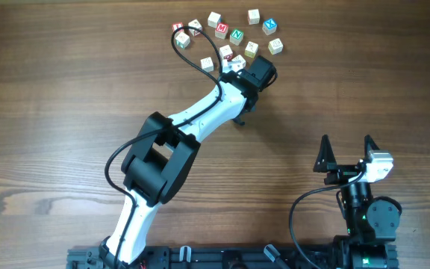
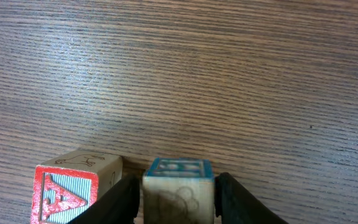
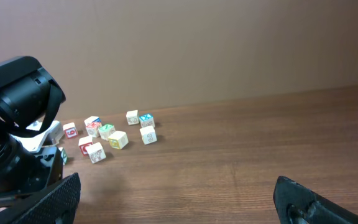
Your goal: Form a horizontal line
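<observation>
Overhead, the left arm (image 1: 192, 123) reaches across the worktop (image 1: 51, 112) to the loose cubes (image 1: 221, 28), hiding its jaws; the right jaws stand wide apart, empty. Only the left wrist view shows the row (image 2: 86, 163): a blue-topped cube (image 2: 179, 186) between the left jaws and a red-A cube (image 2: 64, 196) just outside them. Whether they clamp it, I cannot tell.

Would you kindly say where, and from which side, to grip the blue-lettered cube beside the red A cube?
Take the blue-lettered cube by its two flat opposite side faces, from above, as the left claw straddles it. The red A cube stands close on one side, so one finger must fit the narrow gap between them.
</observation>
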Robot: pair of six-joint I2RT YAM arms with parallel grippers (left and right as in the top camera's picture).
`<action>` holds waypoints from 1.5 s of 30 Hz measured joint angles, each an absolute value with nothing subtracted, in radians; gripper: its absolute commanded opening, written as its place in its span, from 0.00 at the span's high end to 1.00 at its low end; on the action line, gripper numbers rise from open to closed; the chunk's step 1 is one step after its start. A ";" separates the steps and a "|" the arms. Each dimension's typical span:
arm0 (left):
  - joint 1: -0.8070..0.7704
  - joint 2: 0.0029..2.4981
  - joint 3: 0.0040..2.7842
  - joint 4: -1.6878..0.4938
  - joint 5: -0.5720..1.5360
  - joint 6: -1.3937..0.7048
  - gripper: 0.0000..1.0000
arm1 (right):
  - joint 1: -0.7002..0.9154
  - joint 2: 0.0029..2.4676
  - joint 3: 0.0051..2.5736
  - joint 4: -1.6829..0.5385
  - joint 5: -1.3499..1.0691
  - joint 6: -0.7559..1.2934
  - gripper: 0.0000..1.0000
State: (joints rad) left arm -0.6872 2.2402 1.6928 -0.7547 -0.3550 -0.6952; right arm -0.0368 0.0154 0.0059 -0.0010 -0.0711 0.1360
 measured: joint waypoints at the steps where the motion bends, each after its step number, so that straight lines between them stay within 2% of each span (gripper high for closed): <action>1: -0.687 2.240 1.693 -0.755 -0.355 -0.695 0.56 | -0.037 0.015 0.006 -0.001 -0.071 0.136 0.00; 30: -0.683 2.240 1.743 -0.725 -0.369 -0.663 0.56 | -0.036 0.015 0.006 -0.001 -0.071 0.136 0.00; 38: -0.664 2.240 1.789 -0.687 -0.376 -0.639 0.91 | -0.037 0.015 0.006 -0.001 -0.071 0.136 0.00; 40: -0.665 2.240 1.789 -0.677 -0.372 -0.637 0.96 | -0.037 0.015 0.006 -0.001 -0.071 0.136 0.00; 45: -0.664 2.240 1.789 -0.672 -0.365 -0.634 0.96 | -0.037 0.015 0.006 -0.001 -0.071 0.136 0.00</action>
